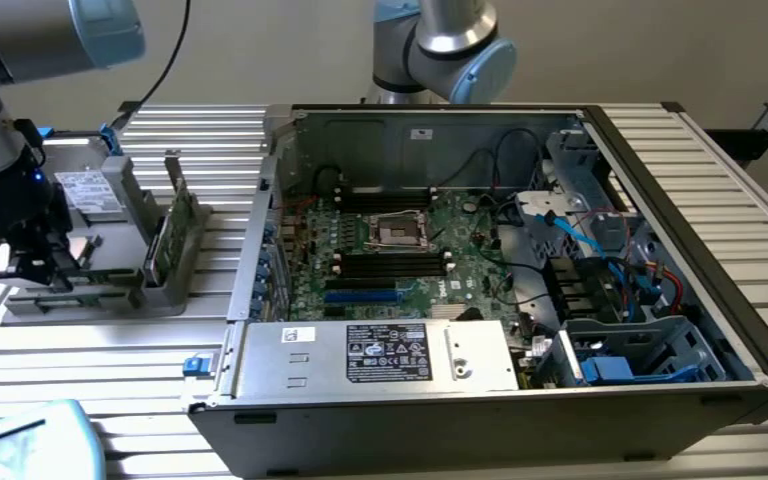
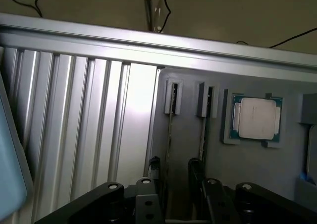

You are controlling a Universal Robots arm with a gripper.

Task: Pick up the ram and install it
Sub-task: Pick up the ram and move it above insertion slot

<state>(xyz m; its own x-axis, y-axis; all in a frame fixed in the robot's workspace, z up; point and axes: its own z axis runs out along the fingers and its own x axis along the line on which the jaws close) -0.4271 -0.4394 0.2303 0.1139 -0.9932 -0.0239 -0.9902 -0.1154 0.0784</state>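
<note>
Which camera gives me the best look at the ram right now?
The exterior view: the ram stands on edge in the gray holder beside the computer case, its side visible. The wrist view catches it edge-on, a thin line.

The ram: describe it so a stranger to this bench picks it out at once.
Find the open computer case; at the exterior view's left of it a grey holder tray sits on the slatted table. The ram stands on edge in that tray, a thin, narrow board, unlike the boxy silver drive with its white label beside it.
</note>
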